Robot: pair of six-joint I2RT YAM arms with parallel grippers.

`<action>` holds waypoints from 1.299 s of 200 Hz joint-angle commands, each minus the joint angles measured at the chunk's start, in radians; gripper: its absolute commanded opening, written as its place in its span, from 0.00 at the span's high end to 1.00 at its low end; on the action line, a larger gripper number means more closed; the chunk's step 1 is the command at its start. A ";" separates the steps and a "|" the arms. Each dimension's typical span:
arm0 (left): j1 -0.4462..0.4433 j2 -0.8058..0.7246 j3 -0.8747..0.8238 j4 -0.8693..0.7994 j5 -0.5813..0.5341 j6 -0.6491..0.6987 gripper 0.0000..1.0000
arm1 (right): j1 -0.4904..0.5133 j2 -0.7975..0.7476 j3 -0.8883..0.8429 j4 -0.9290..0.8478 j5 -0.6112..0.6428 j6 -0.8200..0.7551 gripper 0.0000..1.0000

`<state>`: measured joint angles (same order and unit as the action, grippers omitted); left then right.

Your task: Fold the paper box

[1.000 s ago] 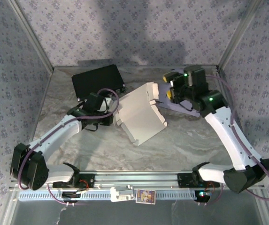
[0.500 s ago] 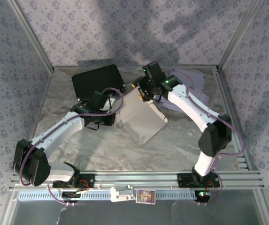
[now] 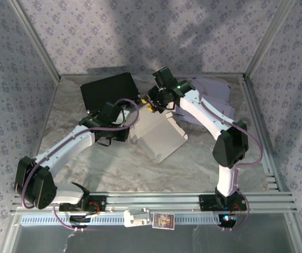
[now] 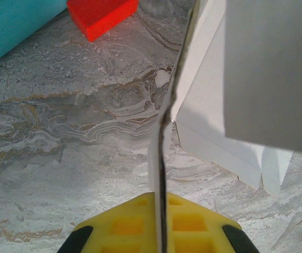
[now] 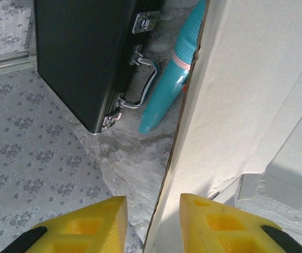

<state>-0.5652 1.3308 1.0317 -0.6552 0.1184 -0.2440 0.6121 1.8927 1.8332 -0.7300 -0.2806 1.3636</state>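
**Q:** Where is the box (image 3: 161, 136)?

**A:** Half-folded on the marbled bench (image 3: 103, 166), between the two arms, one white wall raised. It sits just in front of a black case (image 3: 108, 89).

**Q:** And the arms?

**A:** The left end effector (image 4: 161, 234) is clamped on a thin flap at the box's left side. The right end effector (image 5: 153, 219) straddles the raised wall's edge, jaws narrow, with a gap between one finger and the card.

**Q:** Anything nearby?

**A:** A teal tube (image 5: 174, 74) lies beside the case, with a red block (image 4: 100, 16) close by.
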 commanded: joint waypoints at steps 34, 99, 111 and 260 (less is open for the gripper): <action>-0.004 0.007 0.028 -0.017 -0.004 0.022 1.00 | -0.013 0.022 -0.013 -0.008 -0.018 -0.011 0.75; -0.005 0.010 0.028 -0.017 -0.003 0.023 1.00 | -0.032 0.040 -0.017 -0.001 -0.011 -0.011 0.78; -0.004 0.013 0.029 -0.018 -0.001 0.023 1.00 | -0.031 0.039 -0.019 0.002 -0.003 -0.010 0.81; 0.040 -0.154 0.026 -0.005 0.072 -0.134 0.51 | -0.030 0.029 -0.038 0.009 0.014 0.085 1.00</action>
<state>-0.5564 1.2961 1.0363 -0.6598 0.1341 -0.2684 0.5827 1.9282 1.7981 -0.6930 -0.2768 1.4063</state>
